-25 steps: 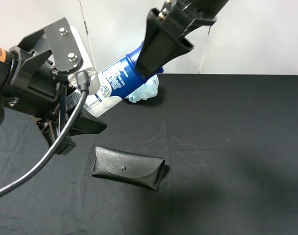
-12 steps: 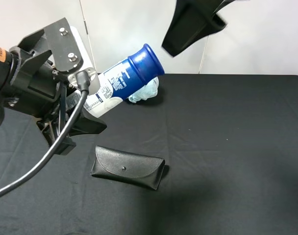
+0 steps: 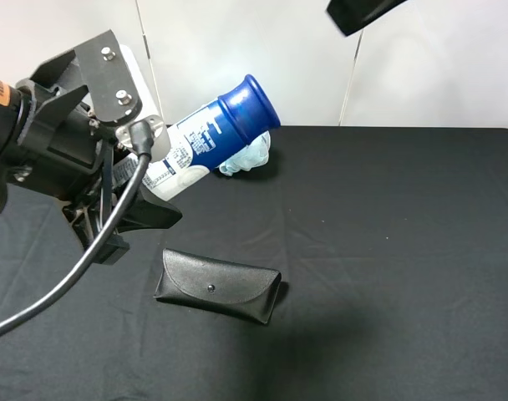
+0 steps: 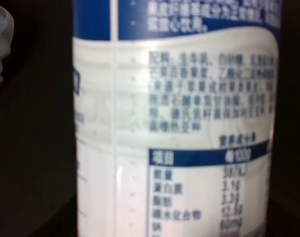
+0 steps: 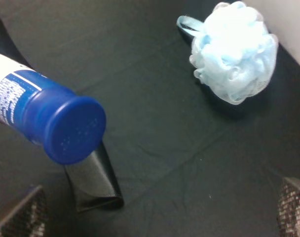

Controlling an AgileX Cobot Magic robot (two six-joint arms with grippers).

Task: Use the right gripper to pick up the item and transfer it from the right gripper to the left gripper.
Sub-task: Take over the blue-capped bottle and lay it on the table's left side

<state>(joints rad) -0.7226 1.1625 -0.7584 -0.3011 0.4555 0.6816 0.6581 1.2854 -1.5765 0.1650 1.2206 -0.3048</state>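
Observation:
The item, a white bottle (image 3: 205, 142) with a dark blue cap, is held above the table, tilted with its cap up and to the right. My left gripper (image 3: 149, 190) is shut on its white lower end. The left wrist view is filled by the bottle's label (image 4: 179, 123). My right gripper (image 3: 361, 12) is open and empty, high at the top edge, up and to the right of the cap. In the right wrist view its fingertips (image 5: 19, 217) stand wide apart, and the blue cap (image 5: 71, 128) lies below the camera.
A flat black glasses case (image 3: 219, 286) lies on the black table (image 3: 388, 251) below the bottle; it also shows in the right wrist view (image 5: 93, 180). A pale blue bath pouf (image 3: 247, 156) sits by the table's back edge, behind the bottle, and shows in the right wrist view (image 5: 234, 52).
My right gripper moved away from the bottle's cap, up and to the right, almost out of the exterior view. The left gripper and bottle have not moved.

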